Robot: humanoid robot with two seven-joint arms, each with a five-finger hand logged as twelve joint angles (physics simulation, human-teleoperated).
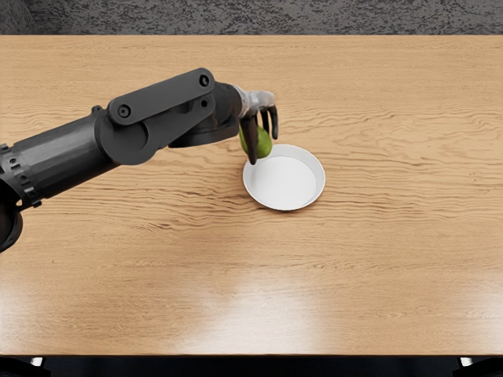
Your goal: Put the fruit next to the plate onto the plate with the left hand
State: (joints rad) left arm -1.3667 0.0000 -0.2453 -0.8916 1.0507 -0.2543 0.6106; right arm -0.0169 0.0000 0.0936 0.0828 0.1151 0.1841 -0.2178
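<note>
The left arm is reaching in from the left edge, and the left hand (258, 124) is hanging over the far-left edge of the white plate (292, 187). Its dark fingers (252, 149) are curling down around the green fruit (262, 143), so the hand appears to be grasping it. The fruit is sitting in that grip right at the plate's far-left rim, partly overlapping it in the head view. Whether it is clear of the wooden desk (393, 259) is hard to tell from this angle.

By my reading, the carrying step is under way: the fruit is gripped but not yet resting on the plate. The next move is calling for a short shift right and nearer, over the plate's bare middle. Then a gentle lowering and an easing of the fingers, so the round fruit is not rolling off.
</note>
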